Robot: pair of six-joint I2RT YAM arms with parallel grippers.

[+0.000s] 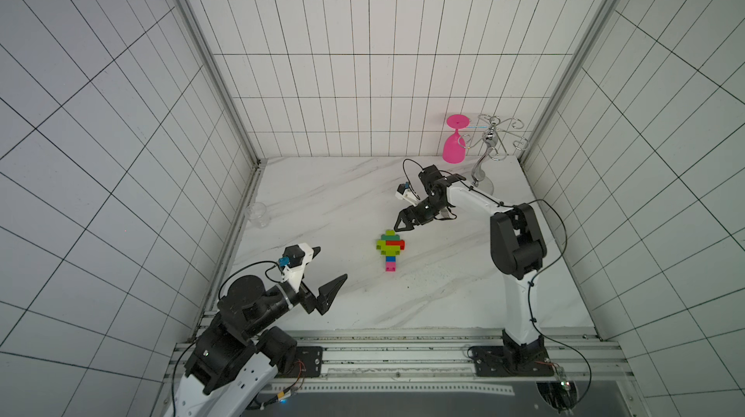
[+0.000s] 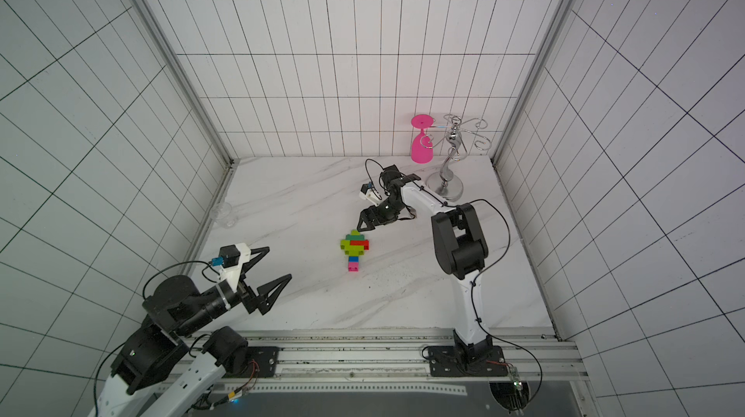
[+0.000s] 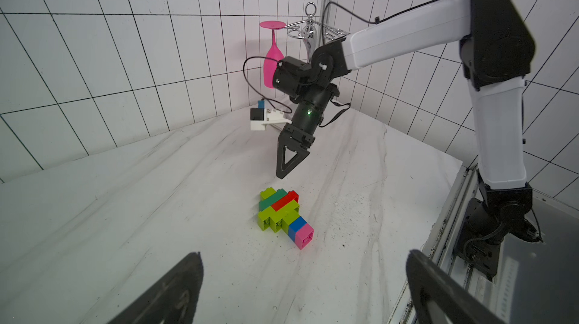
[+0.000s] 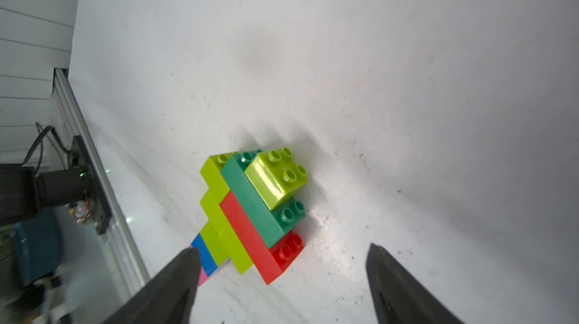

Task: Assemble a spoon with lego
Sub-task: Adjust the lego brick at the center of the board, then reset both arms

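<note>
The lego spoon [image 1: 390,248] [image 2: 354,248] lies flat on the white marble table, its lime-green, dark-green and red head at the far end and its blue-and-pink handle toward the front. My right gripper [image 1: 403,224] [image 4: 283,250] hangs open just above and beyond the head, touching nothing. The wrist views show the spoon [image 3: 283,216] [image 4: 253,209] free of both grippers. My left gripper [image 1: 331,262] [image 3: 303,254] stands wide open and empty at the front left, well short of the handle.
A pink glass [image 1: 453,144] hangs upside down on a chrome rack [image 1: 490,140] at the back right corner. A clear plastic cup [image 1: 258,213] stands by the left wall. A metal rail [image 1: 403,348] runs along the table's front edge.
</note>
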